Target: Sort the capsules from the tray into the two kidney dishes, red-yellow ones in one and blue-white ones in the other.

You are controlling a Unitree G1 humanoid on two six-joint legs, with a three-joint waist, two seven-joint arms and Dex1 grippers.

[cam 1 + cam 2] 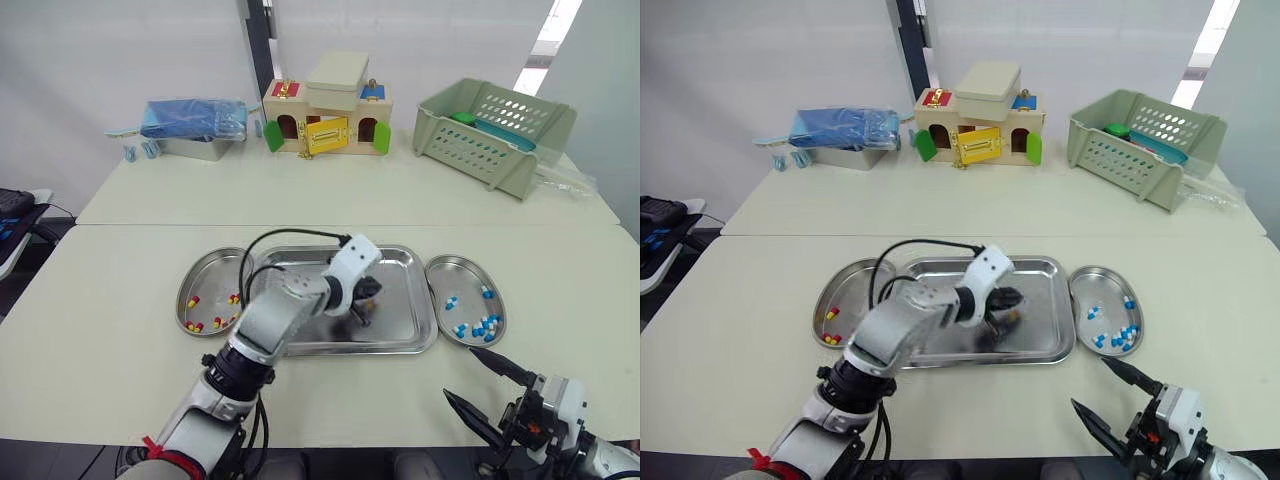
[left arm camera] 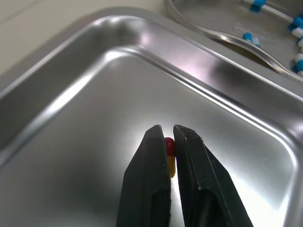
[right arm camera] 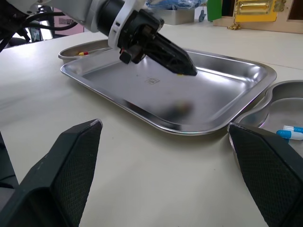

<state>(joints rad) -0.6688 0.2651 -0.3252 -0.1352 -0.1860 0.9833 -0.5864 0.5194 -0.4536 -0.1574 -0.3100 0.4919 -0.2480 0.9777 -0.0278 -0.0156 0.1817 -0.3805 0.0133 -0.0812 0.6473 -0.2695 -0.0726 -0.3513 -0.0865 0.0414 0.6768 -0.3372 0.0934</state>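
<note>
Your left gripper (image 2: 165,135) is pinching 1 red-yellow capsule (image 2: 169,158), low over the floor of the tray (image 2: 85,94). The capsule lies lengthwise in the narrow gap just behind the tips, so the hold looks thin. Don't squeeze harder: a capsule like this may well squirt out or dent. Lift straight up first, only enough to clear the tray's raised rim, with the fingers pointing down so the capsule cannot slide out.

Then carry it to the gripper's left, to the dish (image 1: 212,272) that already holds red-yellow capsules (image 1: 192,302). That dish sits just beside the tray's edge, so the trip is short and you can go slowly. Lower until the tips are just above a bare patch of the dish floor before you spread the fingers. A drop from higher up would likely bounce the capsule off the steel or roll it over the shallow rim.

The other dish (image 1: 462,278), with the blue-white capsules (image 1: 480,326), lies past the tray on the gripper's right and is wrong for this one.

Your right gripper (image 1: 462,376) hangs empty with its 2 fingers spread wide, near the front edge of the table (image 1: 120,300) and well apart from the left gripper. It need not move for this step.
</note>
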